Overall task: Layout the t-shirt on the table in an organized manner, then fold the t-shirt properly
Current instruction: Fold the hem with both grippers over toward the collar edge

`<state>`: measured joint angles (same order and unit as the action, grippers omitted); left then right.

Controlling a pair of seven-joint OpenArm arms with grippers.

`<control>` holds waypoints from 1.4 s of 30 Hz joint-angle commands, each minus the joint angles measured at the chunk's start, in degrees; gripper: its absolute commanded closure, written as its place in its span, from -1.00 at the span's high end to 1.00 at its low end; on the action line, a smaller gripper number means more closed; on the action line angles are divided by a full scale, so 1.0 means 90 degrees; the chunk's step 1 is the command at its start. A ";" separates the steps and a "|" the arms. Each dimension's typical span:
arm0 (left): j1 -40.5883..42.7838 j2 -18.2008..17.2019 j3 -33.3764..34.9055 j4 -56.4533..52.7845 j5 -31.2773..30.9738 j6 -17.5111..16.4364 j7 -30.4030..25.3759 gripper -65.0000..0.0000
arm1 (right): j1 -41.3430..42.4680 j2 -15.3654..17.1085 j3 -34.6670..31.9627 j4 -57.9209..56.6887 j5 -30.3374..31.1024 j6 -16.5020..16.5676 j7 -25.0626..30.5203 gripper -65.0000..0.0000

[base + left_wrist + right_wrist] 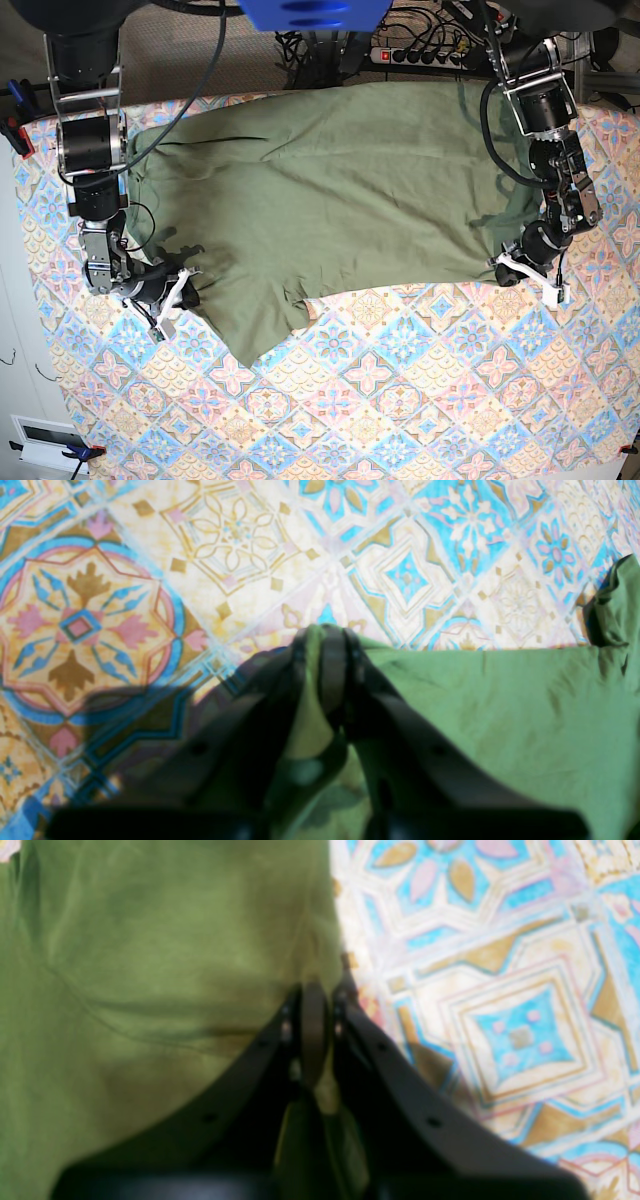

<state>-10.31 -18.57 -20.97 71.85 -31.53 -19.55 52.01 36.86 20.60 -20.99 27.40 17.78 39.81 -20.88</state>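
Note:
The olive-green t-shirt (330,190) lies spread and wrinkled across the far half of the patterned table (400,400), its near edge sagging to a point at the lower left. On the base view's right, my left gripper (503,268) is shut on the shirt's corner. The left wrist view shows green cloth (500,715) pinched between the closed fingers (325,635). My right gripper (188,290) sits at the shirt's left edge. In the right wrist view its fingers (316,990) are closed where the cloth (125,965) meets the table (500,1030), with green fabric between them.
A power strip with cables (420,50) runs behind the table's far edge, below a blue object (300,12). Clamps (15,125) hold the tablecloth at the left edge. A bunched fold of shirt (615,605) rises at the right of the left wrist view.

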 commanded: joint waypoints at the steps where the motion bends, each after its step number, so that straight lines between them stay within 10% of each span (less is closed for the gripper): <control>1: -0.0198 -0.0081 -0.0019 0.0119 -0.0096 -0.0030 -0.0187 -1.00 | 0.0217 0.0090 0.0130 0.0233 0.0071 0.0021 0.0108 -0.97; 18: -0.0970 0.0144 0.0001 0.0109 -0.0087 -0.0040 -0.0128 -1.00 | -0.1561 0.0422 0.2416 0.3408 0.0081 0.0021 -0.1738 -0.97; 42: 0.2488 -0.0247 -0.0507 0.3078 -0.0087 -0.0040 -0.0177 -1.00 | -0.4462 0.0422 0.3783 0.7315 0.0100 0.0021 -0.3272 -0.97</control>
<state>12.60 -19.73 -24.73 98.59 -32.12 -20.21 51.90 -3.97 22.87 12.10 92.27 18.46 40.40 -51.00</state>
